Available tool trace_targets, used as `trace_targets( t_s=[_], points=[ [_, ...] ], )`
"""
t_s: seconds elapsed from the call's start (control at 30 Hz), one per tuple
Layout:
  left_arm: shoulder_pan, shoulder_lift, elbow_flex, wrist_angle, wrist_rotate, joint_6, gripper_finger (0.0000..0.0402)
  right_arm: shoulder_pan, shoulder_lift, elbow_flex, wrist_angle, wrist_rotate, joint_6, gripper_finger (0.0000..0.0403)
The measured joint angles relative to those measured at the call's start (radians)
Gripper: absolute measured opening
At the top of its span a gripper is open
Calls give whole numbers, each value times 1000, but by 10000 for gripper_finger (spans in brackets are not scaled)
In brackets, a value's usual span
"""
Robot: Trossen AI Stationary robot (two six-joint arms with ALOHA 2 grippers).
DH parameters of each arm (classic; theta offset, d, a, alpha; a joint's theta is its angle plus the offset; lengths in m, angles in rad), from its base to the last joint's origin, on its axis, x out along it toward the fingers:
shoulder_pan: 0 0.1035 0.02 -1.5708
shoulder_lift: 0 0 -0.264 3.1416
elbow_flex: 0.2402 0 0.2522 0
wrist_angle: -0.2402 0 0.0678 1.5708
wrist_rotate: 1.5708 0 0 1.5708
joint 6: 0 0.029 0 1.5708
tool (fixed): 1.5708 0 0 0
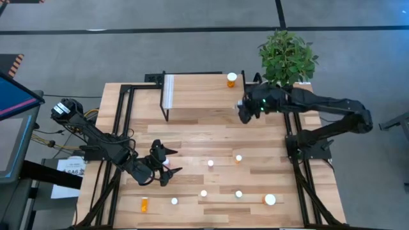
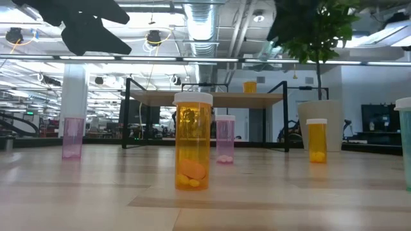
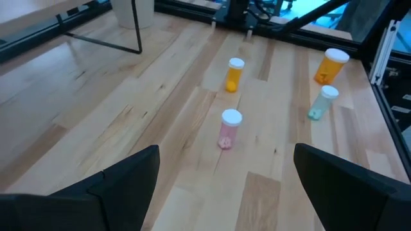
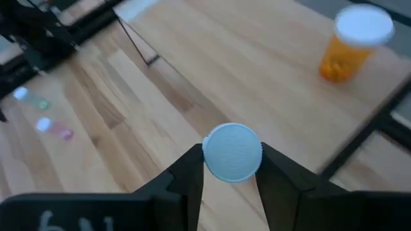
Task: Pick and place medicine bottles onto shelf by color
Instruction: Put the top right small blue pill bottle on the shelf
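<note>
The shelf (image 1: pixel 198 92) stands at the table's far side, with one orange bottle (image 1: pixel 231 79) upright near its right end. My right gripper (image 1: pixel 245 110) is over the shelf's near right corner, shut on a white-capped bottle (image 4: pixel 232 152) whose body is hidden below its cap. My left gripper (image 1: pixel 174 161) hovers open and empty over the table's left middle. Ahead of it stand a pink bottle (image 3: pixel 230 128), a small orange bottle (image 3: pixel 234 74), a green bottle (image 3: pixel 321 102) and a larger orange bottle (image 3: pixel 331 65), each upright on its base. My right gripper pinches the bottle at its white cap's rim (image 4: pixel 209 157) between its two fingers, one finger on each side of the cap. The cap faces the wrist camera, so the bottle reaches away from the gripper. The cap hides the body and what lies under it.
More small bottles stand along the table's near part (image 1: pixel 204 193), (image 1: pixel 238 194), (image 1: pixel 174 201), with a larger one (image 1: pixel 270 200). An orange bottle (image 1: pixel 144 204) lies near the near left corner. A potted plant (image 1: pixel 287 57) stands at the far right, behind my right arm.
</note>
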Motion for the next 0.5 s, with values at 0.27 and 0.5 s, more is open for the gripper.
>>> trace_targets(
  t_s=[0.27,0.5],
  points=[
    [0,0,0,-1,3,0,345,-83,156,149,-47,-49,-96,148],
    [0,0,0,-8,3,3,345,-155,269,231,-125,-55,-140,148]
  ],
)
